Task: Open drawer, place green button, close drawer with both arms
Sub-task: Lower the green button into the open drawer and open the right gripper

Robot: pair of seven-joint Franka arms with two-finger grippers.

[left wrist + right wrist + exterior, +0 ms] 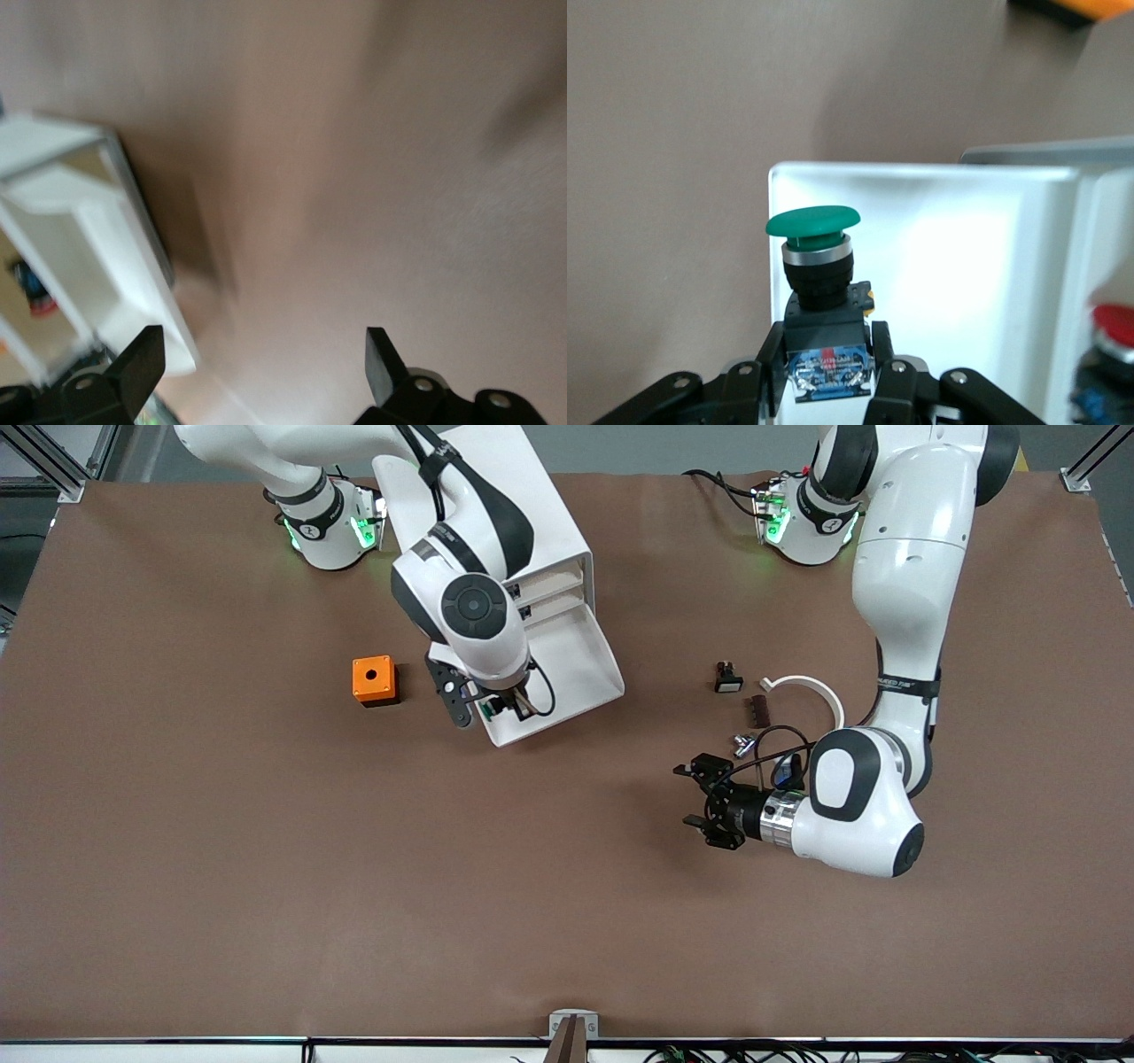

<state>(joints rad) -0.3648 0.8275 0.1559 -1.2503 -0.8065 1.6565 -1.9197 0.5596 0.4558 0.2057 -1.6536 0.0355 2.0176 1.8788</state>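
The white drawer [580,657] stands pulled out of its cabinet [532,531], slanting toward the front camera. My right gripper [501,707] hangs over the drawer's front corner, shut on the button [487,709]. In the right wrist view, the button's green cap [812,221] points away from the fingers [888,376], which clamp its black and blue body over the drawer floor [948,266]. My left gripper [694,798] is open and holds nothing, well above bare table toward the left arm's end. The left wrist view shows its two fingertips [142,359] wide apart, with the drawer [124,266] off to one side.
An orange square box [374,680] sits beside the drawer toward the right arm's end. A black button with a white cap [727,677], a white ring piece [819,691], a brown part [759,708] and metal bits [742,742] lie near the left arm.
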